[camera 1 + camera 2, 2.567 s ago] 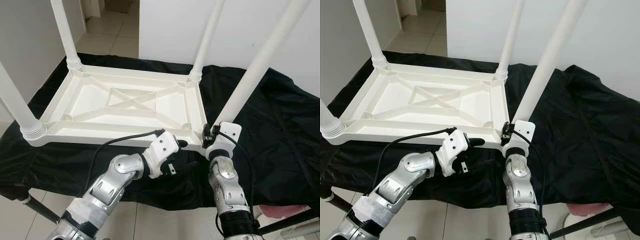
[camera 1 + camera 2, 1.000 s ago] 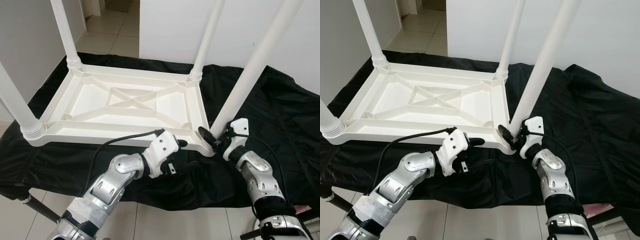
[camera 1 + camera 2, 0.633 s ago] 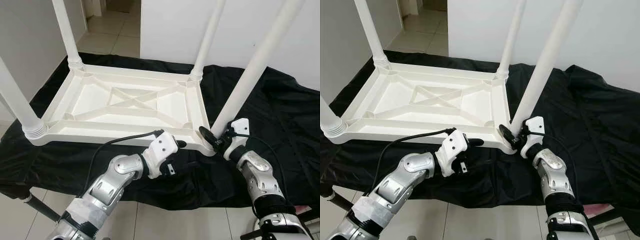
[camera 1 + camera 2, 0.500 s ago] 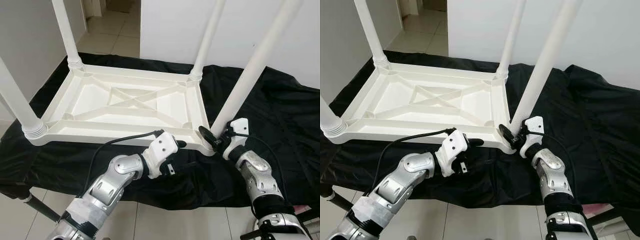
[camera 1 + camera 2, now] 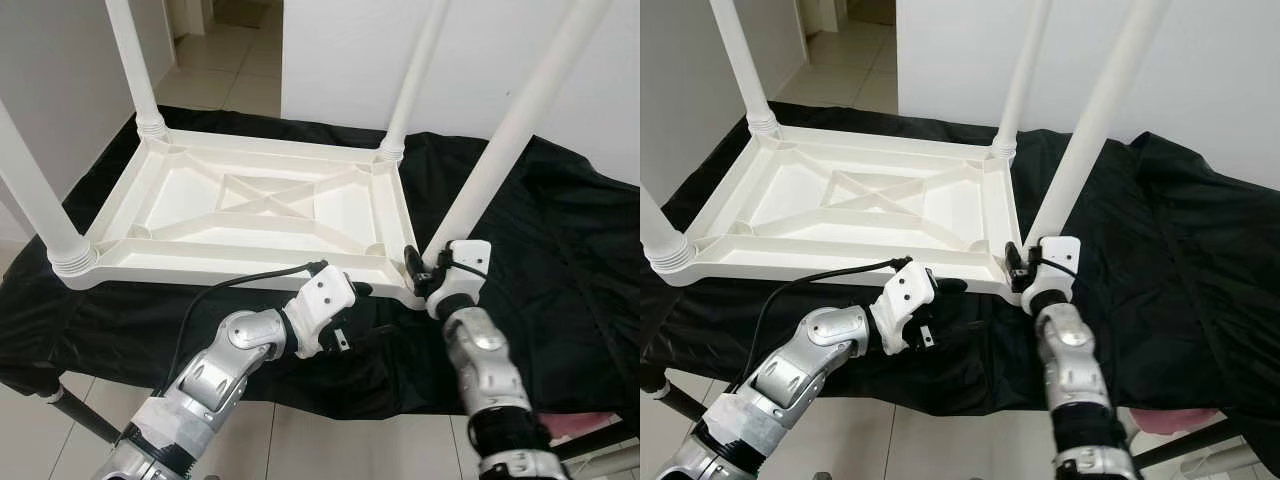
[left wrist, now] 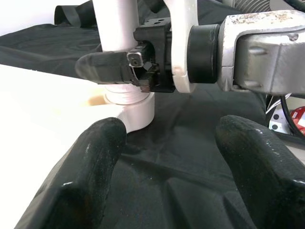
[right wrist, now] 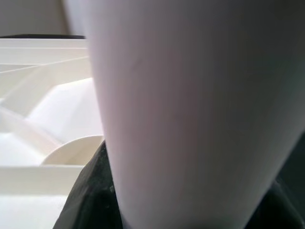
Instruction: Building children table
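A white plastic children's table (image 5: 220, 268) lies upside down on a black cloth (image 5: 560, 250), with its legs pointing up. My right gripper (image 5: 420, 274) is at the base of the near right leg (image 5: 500, 150), a black finger on each side of it, shut on it. In the right wrist view that leg (image 7: 190, 109) is pressed close against the camera. The left wrist view has the ribbed leg collar (image 6: 131, 102) with a right finger (image 6: 102, 67) across it. My left gripper (image 5: 350, 312) hovers open over the cloth by the table's near edge, holding nothing.
Three more legs stand at the far left (image 5: 130, 60), far right (image 5: 415, 70) and near left (image 5: 30, 190) corners. The cloth hangs over a low platform with a dark support bar (image 5: 80, 420). A white wall is behind, and tiled floor (image 5: 220, 80) lies beyond.
My right forearm has swung from the right back to stand below the leg's base, and its fingers have closed around the leg. The left arm has stayed in place.
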Motion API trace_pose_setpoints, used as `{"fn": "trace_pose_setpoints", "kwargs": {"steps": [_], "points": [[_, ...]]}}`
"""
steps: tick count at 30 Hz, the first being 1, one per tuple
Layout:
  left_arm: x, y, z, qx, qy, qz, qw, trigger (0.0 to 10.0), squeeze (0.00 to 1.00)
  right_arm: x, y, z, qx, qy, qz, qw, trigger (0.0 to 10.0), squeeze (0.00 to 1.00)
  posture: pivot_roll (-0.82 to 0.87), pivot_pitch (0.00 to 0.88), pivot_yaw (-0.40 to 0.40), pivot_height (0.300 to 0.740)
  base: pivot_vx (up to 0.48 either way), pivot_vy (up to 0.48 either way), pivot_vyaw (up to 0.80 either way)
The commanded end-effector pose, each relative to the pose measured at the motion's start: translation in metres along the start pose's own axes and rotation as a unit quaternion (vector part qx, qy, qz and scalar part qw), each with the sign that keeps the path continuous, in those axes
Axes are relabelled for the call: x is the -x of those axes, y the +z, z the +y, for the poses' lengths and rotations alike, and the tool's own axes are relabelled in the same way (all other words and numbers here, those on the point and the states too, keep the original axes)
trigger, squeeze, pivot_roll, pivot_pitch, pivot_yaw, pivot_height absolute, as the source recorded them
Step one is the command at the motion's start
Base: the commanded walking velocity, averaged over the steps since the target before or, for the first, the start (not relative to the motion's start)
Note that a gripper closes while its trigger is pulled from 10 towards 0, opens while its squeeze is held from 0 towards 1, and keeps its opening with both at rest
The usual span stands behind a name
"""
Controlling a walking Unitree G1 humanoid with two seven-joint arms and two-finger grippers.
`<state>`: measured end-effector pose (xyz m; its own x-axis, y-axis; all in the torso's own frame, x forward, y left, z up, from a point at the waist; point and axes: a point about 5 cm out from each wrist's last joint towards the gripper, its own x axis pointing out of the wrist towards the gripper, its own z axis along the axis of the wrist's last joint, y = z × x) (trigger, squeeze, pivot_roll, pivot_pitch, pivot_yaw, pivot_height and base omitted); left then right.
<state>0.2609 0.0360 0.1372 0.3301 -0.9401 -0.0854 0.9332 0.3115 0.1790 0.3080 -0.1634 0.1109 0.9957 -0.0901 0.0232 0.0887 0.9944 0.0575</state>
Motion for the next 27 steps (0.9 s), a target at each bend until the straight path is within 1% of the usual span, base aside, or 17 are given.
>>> {"fn": "trace_pose_setpoints", "kwargs": {"steps": [1, 3, 4, 5, 7, 9, 12, 16, 18, 19, 21, 22, 23, 27], "points": [[-0.001, 0.000, -0.005, -0.006, -0.033, -0.002, 0.999, 10.0, 0.00, 0.009, -0.021, -0.010, 0.018, -0.054, 0.052, 0.997, 10.0, 0.00, 0.02, 0.000, -0.095, 0.740, 0.000, 0.000, 0.00], [-0.002, 0.000, -0.005, -0.007, -0.033, -0.002, 0.999, 10.0, 0.00, 0.014, -0.025, -0.001, 0.016, -0.070, 0.058, 0.996, 10.0, 0.00, 0.02, 0.000, -0.096, 0.740, 0.000, 0.000, 0.00], [-0.002, 0.001, -0.005, -0.007, -0.033, -0.003, 0.999, 10.0, 0.00, 0.016, -0.026, 0.008, 0.004, -0.069, 0.061, 0.996, 10.0, 0.00, 0.02, 0.000, -0.096, 0.740, 0.000, 0.000, 0.00], [-0.002, 0.001, -0.005, -0.007, -0.033, -0.003, 0.999, 10.0, 0.00, 0.016, -0.026, 0.008, 0.004, -0.069, 0.061, 0.996, 10.0, 0.00, 0.02, 0.000, -0.096, 0.740, 0.000, 0.000, 0.00], [-0.003, 0.001, -0.005, -0.007, -0.033, -0.004, 0.999, 10.0, 0.00, 0.017, -0.026, 0.020, -0.017, -0.055, 0.065, 0.996, 10.0, 0.00, 0.03, 0.000, -0.096, 0.740, 0.000, 0.000, 0.00], [-0.002, 0.001, -0.005, -0.007, -0.034, -0.003, 0.999, 10.0, 0.00, 0.016, -0.023, 0.020, -0.027, -0.053, 0.059, 0.996, 10.0, 0.00, 0.03, 0.000, -0.094, 0.740, 0.000, 0.000, 0.00], [-0.001, 0.001, -0.006, -0.007, -0.034, -0.003, 0.999, 10.0, 0.00, 0.016, -0.021, 0.018, -0.025, -0.057, 0.055, 0.997, 10.0, 0.00, 0.03, 0.000, -0.094, 0.740, 0.000, 0.000, 0.00], [-0.001, 0.000, -0.006, -0.007, -0.034, -0.001, 0.999, 10.0, 0.00, 0.016, -0.018, 0.021, -0.035, -0.049, 0.046, 0.997, 10.0, 0.00, 0.03, 0.000, -0.095, 0.740, 0.000, 0.000, 0.00], [-0.001, 0.001, -0.005, -0.007, -0.034, -0.002, 0.999, 10.0, 0.00, 0.017, -0.016, 0.022, -0.031, -0.045, 0.040, 0.998, 10.0, 0.00, 0.03, 0.000, -0.097, 0.740, 0.000, 0.000, 0.00], [-0.001, 0.001, -0.006, -0.006, -0.033, -0.003, 0.999, 10.0, 0.00, 0.017, -0.014, 0.021, -0.037, -0.039, 0.034, 0.998, 10.0, 0.49, 0.03, 0.000, -0.097, 0.740, 0.000, 0.000, 0.00], [-0.001, 0.001, -0.006, -0.006, -0.032, -0.003, 0.999, 10.0, 0.00, 0.018, -0.013, 0.020, -0.044, -0.038, 0.032, 0.998, 10.0, 0.49, 0.03, 0.000, -0.097, 0.740, 0.000, 0.000, 0.00], [-0.001, 0.001, -0.007, -0.005, -0.033, -0.003, 0.999, 10.0, 0.00, 0.018, -0.010, 0.020, -0.049, -0.023, 0.023, 0.998, 10.0, 1.00, 0.03, 0.000, -0.100, 0.740, 0.000, 0.000, 0.00], [-0.001, 0.001, -0.008, -0.004, -0.033, -0.004, 0.999, 10.0, 0.00, 0.019, -0.007, 0.019, -0.056, -0.002, 0.009, 0.998, 10.0, 1.00, 0.03, 0.000, -0.100, 0.740, 0.000, 0.000, 0.00], [-0.002, 0.001, -0.008, -0.004, -0.032, -0.004, 0.999, 10.0, 0.00, 0.020, -0.006, 0.018, -0.057, 0.010, 0.001, 0.998, 10.0, 1.00, 0.03, 0.000, -0.103, 0.740, 0.000, 0.000, 0.00]]}}
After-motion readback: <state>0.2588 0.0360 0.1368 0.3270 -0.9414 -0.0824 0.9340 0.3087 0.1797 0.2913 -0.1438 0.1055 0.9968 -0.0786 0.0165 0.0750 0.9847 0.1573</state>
